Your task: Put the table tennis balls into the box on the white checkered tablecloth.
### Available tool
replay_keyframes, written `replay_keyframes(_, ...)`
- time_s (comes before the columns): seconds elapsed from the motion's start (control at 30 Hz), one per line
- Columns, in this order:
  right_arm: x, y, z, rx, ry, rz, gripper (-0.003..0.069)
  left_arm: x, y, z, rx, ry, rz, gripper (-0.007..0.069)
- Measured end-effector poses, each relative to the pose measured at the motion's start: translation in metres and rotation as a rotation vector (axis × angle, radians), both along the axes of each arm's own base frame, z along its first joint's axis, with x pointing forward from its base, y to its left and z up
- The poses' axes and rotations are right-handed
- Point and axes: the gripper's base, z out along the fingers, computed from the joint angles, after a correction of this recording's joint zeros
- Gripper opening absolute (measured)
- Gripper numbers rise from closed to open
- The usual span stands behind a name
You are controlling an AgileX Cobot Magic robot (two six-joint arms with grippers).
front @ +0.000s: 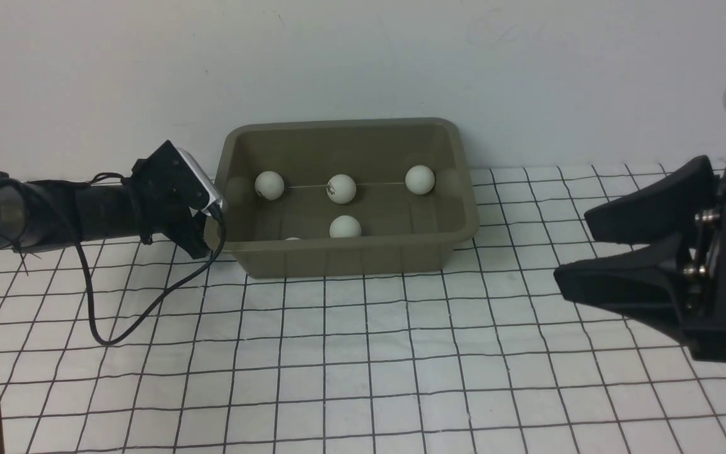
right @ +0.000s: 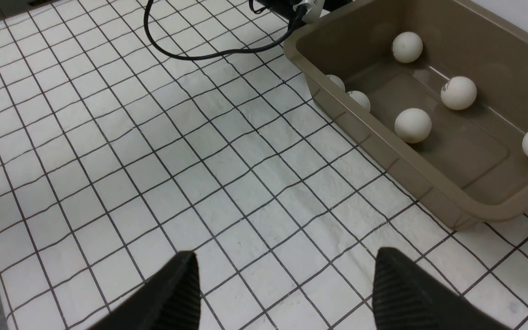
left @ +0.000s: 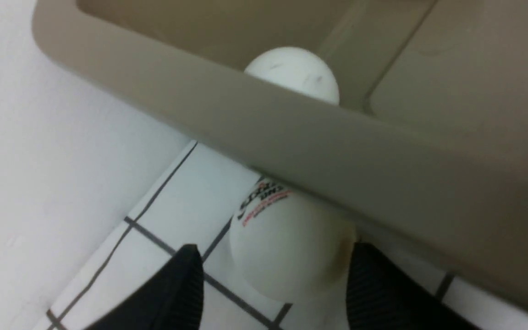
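Box [front: 338, 260] of olive-grey plastic stands at the far side of the white checkered tablecloth [front: 363, 353], close to the pale wall [front: 363, 57]. Six table tennis balls [right: 459, 92] lie on its floor. Three are spread along the far side, one sits nearer the middle, and two are tucked behind the near wall toward the left, where the front view shows only the top of one.

One more ball [left: 287, 243], printed with a dark and red logo, sits on the cloth outside the box at its left end, partly under the flared rim. The left pincer [left: 275, 256] reaches in low from the left and brackets this ball. Its fingers [left: 177, 293] are apart, with a strip of cloth showing between one finger and the ball. The other finger is right beside the ball, though I cannot tell if it touches.

A black cable [front: 149, 302] loops from the left arm [front: 73, 211] onto the cloth. The right pincer [front: 574, 249] hangs over the right side of the cloth, well apart from the box, jaws wide and empty.
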Motion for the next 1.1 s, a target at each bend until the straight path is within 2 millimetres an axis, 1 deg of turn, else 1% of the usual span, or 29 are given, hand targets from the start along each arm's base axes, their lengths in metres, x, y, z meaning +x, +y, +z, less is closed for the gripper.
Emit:
replay_keyframes(0.2, 0.000, 0.000, 0.000, 0.000, -0.001, 0.000, 0.0461, -0.001, -0.004, 0.002, -0.062, 0.012, -0.013, 0.0384)
replay_keyframes(0.4, 0.000, 0.000, 0.000, 0.000, -0.001, 0.000, 0.0461, -0.001, -0.005, 0.003, -0.119, 0.047, 0.012, 0.0384)
replay_keyframes(0.73, 0.000, 0.000, 0.000, 0.000, -0.001, 0.000, 0.0461, -0.002, -0.002, 0.002, -0.130, 0.060, 0.029, 0.0377)
replay_keyframes(0.97, 0.000, 0.000, 0.000, 0.000, -0.001, 0.000, 0.0461, -0.001, 0.007, -0.002, -0.073, 0.083, 0.090, 0.0315)
replay_keyframes(1.1, 0.000, 0.000, 0.000, 0.001, -0.001, 0.000, 0.0461, -0.004, 0.015, -0.005, -0.115, 0.163, 0.140, 0.0256)
